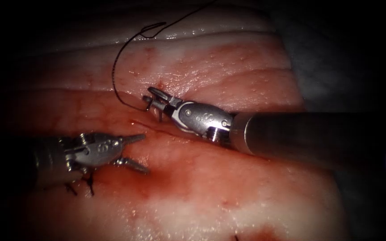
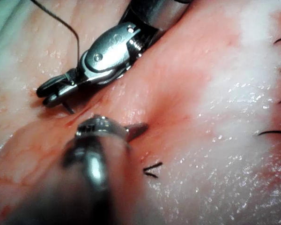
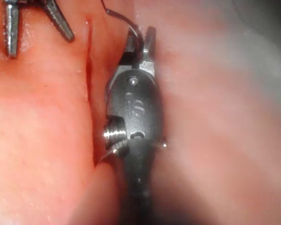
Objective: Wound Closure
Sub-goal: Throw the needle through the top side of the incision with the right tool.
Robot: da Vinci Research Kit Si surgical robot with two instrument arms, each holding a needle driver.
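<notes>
The right claw was closed on the needle, near its thread end, just above the cut in the tissue. The needle curved down toward the cut; I cannot tell if its tip was inside. The thread looped upward from it. The left claw stood wide apart, holding nothing, just left of the cut.

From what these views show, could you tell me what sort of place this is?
Probably a surgical-robot suturing practice bench: pork-belly tissue with a cut, the right tool holding a curved needle trailing thread, and the left tool open, holding nothing.
</notes>
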